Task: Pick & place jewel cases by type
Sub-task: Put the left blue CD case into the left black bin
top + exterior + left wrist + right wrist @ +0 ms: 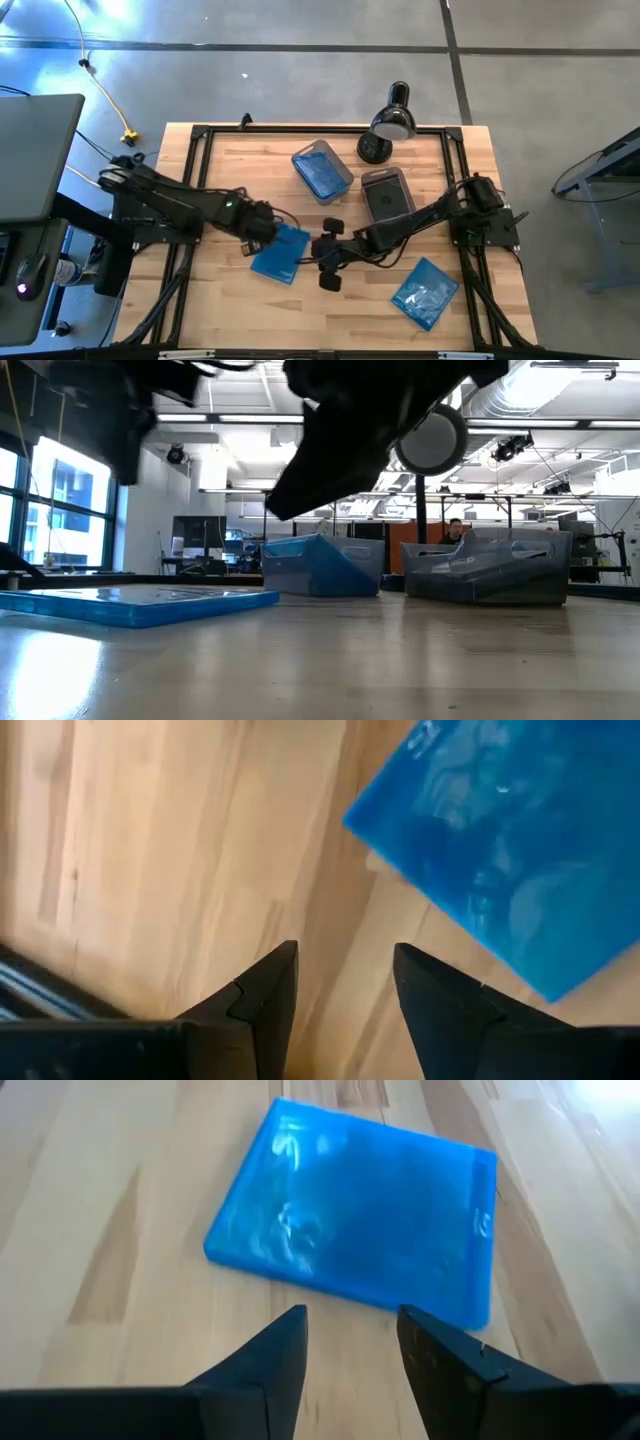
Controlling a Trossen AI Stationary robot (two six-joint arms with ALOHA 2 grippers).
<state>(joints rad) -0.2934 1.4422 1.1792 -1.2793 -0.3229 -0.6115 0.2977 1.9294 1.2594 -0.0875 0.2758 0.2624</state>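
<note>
Both grippers hover, fingers apart and empty, beside a blue case (pixel 280 253).
We should probably let the right gripper (pixel 350 1342) straddle its near edge squarely while the left gripper (pixel 345 990) waits.

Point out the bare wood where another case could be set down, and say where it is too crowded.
Free: the strip between the left tub holding a blue case and the table's left rail, and the front edge between the two flat glossy blue cases. Crowded: the middle, where the left claw and right claw meet beside the grey tub.
</note>
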